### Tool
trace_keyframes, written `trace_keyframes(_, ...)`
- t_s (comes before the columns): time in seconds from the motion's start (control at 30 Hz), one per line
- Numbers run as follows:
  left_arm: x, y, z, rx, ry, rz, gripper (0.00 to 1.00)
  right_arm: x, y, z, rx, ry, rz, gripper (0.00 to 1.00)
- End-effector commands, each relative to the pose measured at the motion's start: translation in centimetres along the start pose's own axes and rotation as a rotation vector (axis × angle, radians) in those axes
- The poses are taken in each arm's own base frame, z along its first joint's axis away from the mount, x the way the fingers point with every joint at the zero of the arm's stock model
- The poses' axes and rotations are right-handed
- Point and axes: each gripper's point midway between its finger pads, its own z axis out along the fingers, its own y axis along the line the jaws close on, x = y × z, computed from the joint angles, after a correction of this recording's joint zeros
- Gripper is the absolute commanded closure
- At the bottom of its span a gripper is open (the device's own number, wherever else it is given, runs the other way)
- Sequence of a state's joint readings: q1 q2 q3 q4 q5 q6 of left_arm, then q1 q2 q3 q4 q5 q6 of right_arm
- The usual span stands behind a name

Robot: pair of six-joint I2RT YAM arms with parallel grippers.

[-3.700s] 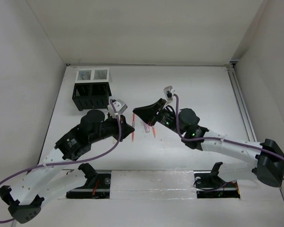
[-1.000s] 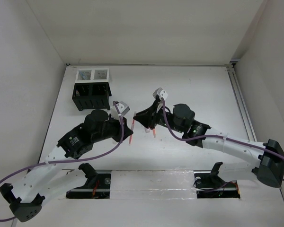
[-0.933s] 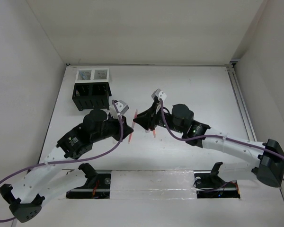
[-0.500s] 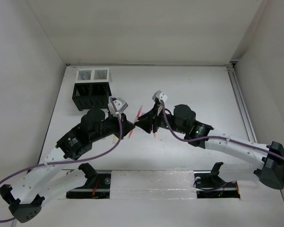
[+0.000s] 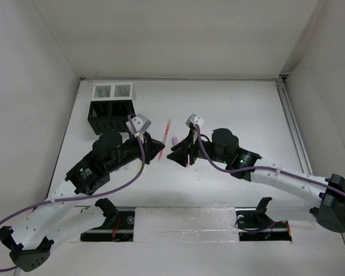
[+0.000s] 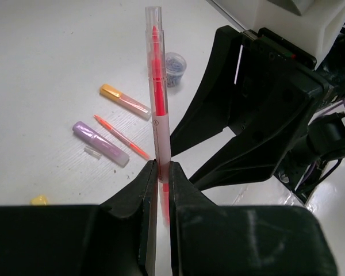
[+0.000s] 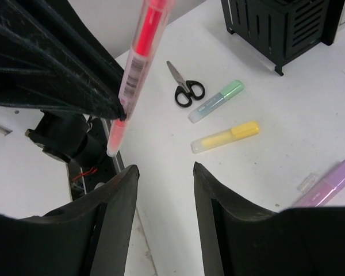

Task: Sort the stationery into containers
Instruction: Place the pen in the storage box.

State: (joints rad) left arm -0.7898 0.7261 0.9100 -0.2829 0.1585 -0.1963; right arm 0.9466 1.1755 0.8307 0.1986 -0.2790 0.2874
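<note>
White walls [image 5: 178,34] close round a white table [image 5: 241,103] on three sides in the overhead view, and a pale rail [image 5: 292,129] runs along its three o'clock edge. At ten o'clock on the table stand the two mesh containers, the white organiser [image 5: 112,91] behind and the black organiser [image 5: 111,117] touching it in front. Near the middle the two arms meet tip to tip. The left gripper [image 5: 159,150] is clamped on a red pen [image 5: 166,131], which slants up toward twelve o'clock clear of the surface. The right gripper [image 5: 172,155] sits just beside it at three o'clock.

From the left wrist, the table is plain matt white. The pen stands upright, pinched at its lower end between the closed fingers. On the surface at nine to ten o'clock of the pen lie an orange marker [image 6: 124,99], a thin orange pen [image 6: 121,136], a purple marker [image 6: 99,143] and a small clear cap [image 6: 92,152], all near one another but apart. A small round greyish piece [image 6: 175,62] lies at one o'clock, and a yellow scrap [image 6: 39,200] shows at the lower left. The right arm's black fingers fill the three o'clock side.

From the right wrist, the right jaws stand parted with nothing between them, only bare white table. At eleven o'clock the pen hangs in the left jaws. Black-handled scissors [image 7: 184,86], a green marker [image 7: 217,101] and a yellow marker [image 7: 225,137] lie at one o'clock, with the black organiser beyond them at the top right.
</note>
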Motion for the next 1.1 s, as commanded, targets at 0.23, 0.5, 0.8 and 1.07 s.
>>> trace_keyframes(0.23,-5.2,2.7,-1.1,-0.198,-0.184,-0.076,1.0,-1.8,-1.9,-3.0,0.043,-0.091,-0.011,0.49)
trace_keyframes(0.5,-8.3,8.9,-0.6,-0.587,-0.345,-0.257,1.0,-2.2,-3.3,-5.2,0.091,-0.113,-0.034,0.49)
trace_keyframes(0.8,-11.7,15.2,-0.3,-0.991,-0.537,-0.293,1.0,-2.6,-3.9,-7.0,0.106,-0.109,-0.092,0.49)
trace_keyframes(1.07,-15.3,24.7,-0.4,-1.118,-0.529,-0.269,1.0,-2.7,-4.2,-8.7,0.092,-0.113,-0.125,0.49)
